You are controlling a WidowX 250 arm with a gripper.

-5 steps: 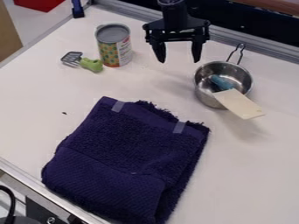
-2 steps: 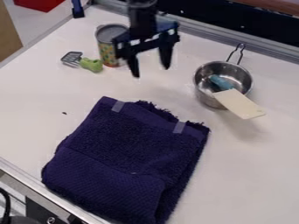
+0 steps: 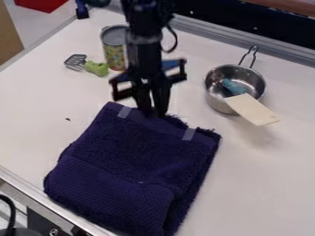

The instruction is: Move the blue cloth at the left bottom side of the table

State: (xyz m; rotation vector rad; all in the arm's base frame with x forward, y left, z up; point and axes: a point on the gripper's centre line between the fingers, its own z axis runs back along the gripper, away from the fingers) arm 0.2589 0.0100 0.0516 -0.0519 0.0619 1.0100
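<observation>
The black two-finger claw (image 3: pixel 152 112) is at the upper edge of the folded dark-blue terry cloth (image 3: pixel 132 161), which lies in the lower left and middle of the white bench (image 3: pixel 258 184). The claw looks narrow; whether it has fabric pinched, I cannot tell. A good grip should take in several layers of the fold, then pull low and slowly, so the top layer doesn't peel open. The cloth's lower corner is near the metal rim (image 3: pixel 49 201), so a long push that way risks overhang. Bare bench on either side gives room to swing, short of the round steel pan (image 3: pixel 221 102).
</observation>
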